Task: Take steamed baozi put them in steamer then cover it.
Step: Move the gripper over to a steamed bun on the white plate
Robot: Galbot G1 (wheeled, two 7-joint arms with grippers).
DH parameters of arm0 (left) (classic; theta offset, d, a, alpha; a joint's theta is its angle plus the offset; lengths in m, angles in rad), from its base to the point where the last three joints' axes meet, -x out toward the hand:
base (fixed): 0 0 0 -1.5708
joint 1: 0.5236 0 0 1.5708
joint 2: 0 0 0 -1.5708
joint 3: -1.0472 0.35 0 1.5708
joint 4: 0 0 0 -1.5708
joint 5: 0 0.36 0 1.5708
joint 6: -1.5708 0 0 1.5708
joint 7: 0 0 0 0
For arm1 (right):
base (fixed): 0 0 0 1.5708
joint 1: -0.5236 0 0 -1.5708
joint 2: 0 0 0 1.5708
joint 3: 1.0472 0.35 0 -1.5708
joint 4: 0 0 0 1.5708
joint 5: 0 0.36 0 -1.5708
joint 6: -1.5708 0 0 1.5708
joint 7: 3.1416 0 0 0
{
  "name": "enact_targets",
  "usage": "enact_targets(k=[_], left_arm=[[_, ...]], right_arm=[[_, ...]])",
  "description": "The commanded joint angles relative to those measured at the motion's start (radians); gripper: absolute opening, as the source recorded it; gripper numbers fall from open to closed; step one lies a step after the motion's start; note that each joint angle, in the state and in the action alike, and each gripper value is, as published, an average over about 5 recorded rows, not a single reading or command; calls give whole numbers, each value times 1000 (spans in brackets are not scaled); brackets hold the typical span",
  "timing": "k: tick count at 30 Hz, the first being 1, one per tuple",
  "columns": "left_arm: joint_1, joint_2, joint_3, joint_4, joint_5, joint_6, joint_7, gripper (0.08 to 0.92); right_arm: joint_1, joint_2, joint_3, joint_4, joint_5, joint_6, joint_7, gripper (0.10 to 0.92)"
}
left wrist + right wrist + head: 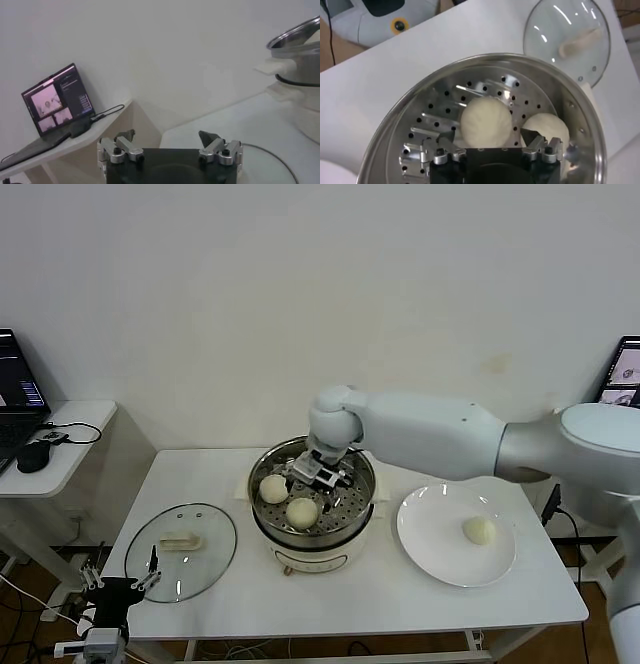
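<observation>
Head view shows the right tool [320,471] spread inside the steamer [362,506], a baozi [486,121] lying free just beneath it. Two buns rest on the tray; a third [480,530] waits on the plate [430,536] at three o'clock. Next: lift out, fetch it. The cover [181,551] lies at nine o'clock by the spread left tool [118,586].

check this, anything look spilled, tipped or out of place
Nothing stands out. The steamer sits upright with baozi on its tray, one more bun waits on the plate, and the lid lies flat on the table. Nothing is spilled.
</observation>
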Motion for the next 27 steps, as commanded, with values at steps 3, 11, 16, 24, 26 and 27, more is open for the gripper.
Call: enact_targets(k=[3, 11, 16, 24, 26, 27], left_arm=[[-4, 13, -1, -1, 0, 2, 3, 823], [-3, 26, 7, -7, 1, 3, 5, 823], [-2, 30, 17, -7, 5, 3, 5, 823], [9, 33, 22, -12, 17, 6, 8, 823], [13, 33, 20, -12, 18, 5, 8, 823], [15, 33, 18, -11, 19, 5, 8, 823]], right_arm=[[90, -293, 83, 166, 112, -194, -33, 823], [7, -624, 134, 278, 92, -291, -36, 823], [-166, -769, 247, 255, -16, -248, -48, 823], [-487, -818, 498, 147, -191, -190, -52, 823], [-545, -810, 534, 117, -228, -183, -48, 823], [-571, -805, 552, 103, -245, -180, -46, 823]])
